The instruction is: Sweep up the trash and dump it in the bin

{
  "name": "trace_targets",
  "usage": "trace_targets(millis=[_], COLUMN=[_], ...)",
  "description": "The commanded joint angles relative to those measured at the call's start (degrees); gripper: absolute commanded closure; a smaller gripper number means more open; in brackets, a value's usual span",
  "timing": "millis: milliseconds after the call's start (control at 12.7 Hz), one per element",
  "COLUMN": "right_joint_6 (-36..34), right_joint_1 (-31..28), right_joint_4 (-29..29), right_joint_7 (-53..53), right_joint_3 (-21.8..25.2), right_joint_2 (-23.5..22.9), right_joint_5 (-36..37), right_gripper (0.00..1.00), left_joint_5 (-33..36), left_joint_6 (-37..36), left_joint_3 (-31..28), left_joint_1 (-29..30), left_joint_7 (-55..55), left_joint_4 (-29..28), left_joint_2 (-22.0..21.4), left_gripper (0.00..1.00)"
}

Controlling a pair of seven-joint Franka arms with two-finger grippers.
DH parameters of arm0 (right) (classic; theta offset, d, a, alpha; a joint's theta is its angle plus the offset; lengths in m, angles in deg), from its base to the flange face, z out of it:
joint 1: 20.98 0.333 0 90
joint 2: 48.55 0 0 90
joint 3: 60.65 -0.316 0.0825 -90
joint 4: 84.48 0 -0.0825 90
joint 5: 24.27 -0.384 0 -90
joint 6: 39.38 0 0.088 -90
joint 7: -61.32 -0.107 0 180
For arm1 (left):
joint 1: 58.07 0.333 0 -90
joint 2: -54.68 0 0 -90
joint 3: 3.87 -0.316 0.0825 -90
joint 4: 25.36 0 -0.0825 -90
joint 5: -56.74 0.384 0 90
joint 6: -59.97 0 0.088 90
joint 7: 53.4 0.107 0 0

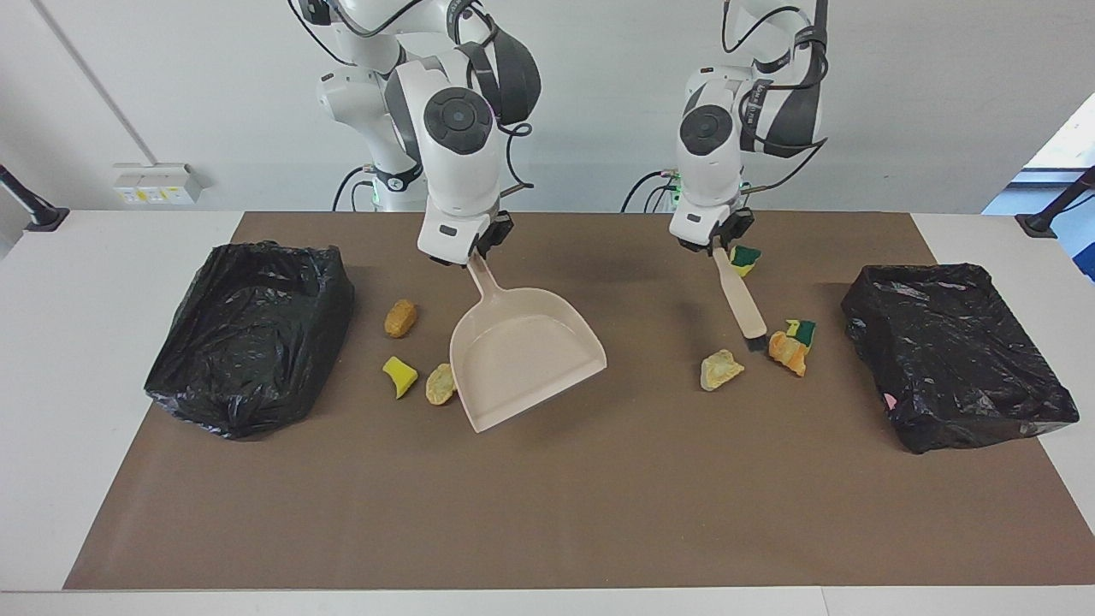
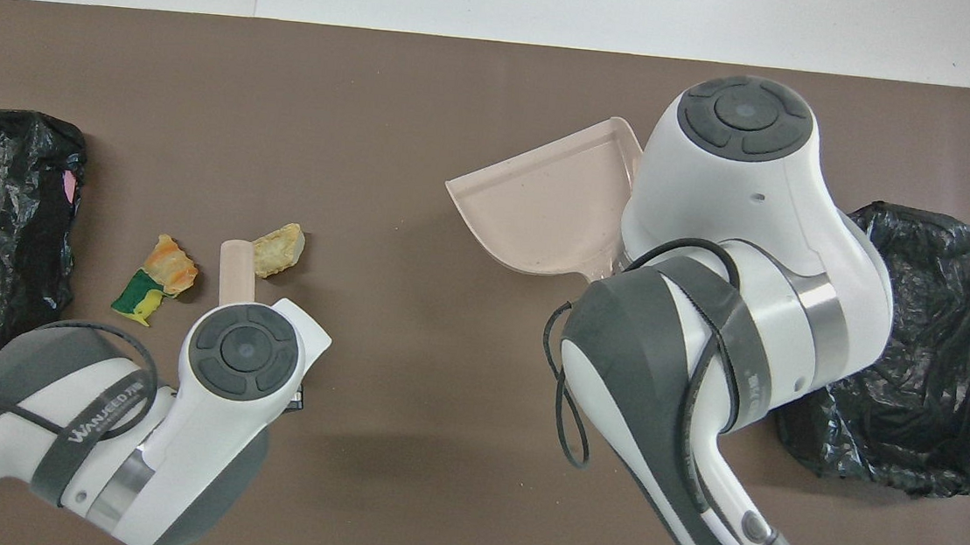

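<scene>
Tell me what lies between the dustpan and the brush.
A pale yellow scrap on the brown mat, clearest in the facing view. The dustpan hangs from the right pincer, the brush from the left pincer; the scrap lies by the brush's bristle end.

A lab: bare white walls, white table [image 1: 103,282] under a brown mat [image 1: 547,496]

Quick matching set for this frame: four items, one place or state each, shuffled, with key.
1. beige plastic dustpan
2. beige-handled brush
3. tan-orange foam scrap
4. black-bagged bin holding a pink bit

A. at the left arm's end of the table
B. held by the right pincer
C. on the mat by the brush's bristles
D. held by the left pincer

Pairs: 1-B, 2-D, 3-C, 4-A
</scene>
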State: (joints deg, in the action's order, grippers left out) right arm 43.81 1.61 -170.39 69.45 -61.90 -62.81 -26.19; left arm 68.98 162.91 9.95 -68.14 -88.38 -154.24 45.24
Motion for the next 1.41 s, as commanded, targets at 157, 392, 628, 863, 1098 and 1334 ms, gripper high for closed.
trace_targets(millis=[157,392,628,863,1098,1334], right_joint_6=[7.4,10.0,11.5,13.5,14.7,16.8], right_joint_1=[-2.0,-1.6,1.1,2.2,3.2,4.5], right_joint_4=[-8.5,-11.3,-12.7,-14.7,-16.0,-17.5], right_joint_7=[14.7,21.2,23.2,23.3,23.2,23.1], right_joint_3=[-0.4,-0.4,-0.5,-0.7,-0.8,-1.1], right_joint_2=[4.3,5.0,4.2,4.2,4.1,3.6], right_joint_5=[2.2,3.4,4.9,4.8,4.7,4.5], right_gripper=[1.0,1.0,1.0,1.0,1.0,1.0], left_joint_5=[3.8,3.8,3.8,3.8,3.8,2.2], left_joint_6=[5.2,9.6,7.6,6.8,7.2,8.0], left_joint_3=[-10.3,-12.8,-13.2,-14.1,-14.2,-14.2], left_joint_1=[0.7,2.9,6.7,8.1,9.7,9.6], left_joint_7=[4.5,9.4,21.0,24.8,25.4,25.7], left_joint_4=[-0.6,-1.3,-2.3,-3.3,-4.1,-4.4], left_joint_2=[1.4,2.2,2.2,2.1,2.7,3.7], left_gripper=[1.0,1.0,1.0,1.0,1.0,1.0])
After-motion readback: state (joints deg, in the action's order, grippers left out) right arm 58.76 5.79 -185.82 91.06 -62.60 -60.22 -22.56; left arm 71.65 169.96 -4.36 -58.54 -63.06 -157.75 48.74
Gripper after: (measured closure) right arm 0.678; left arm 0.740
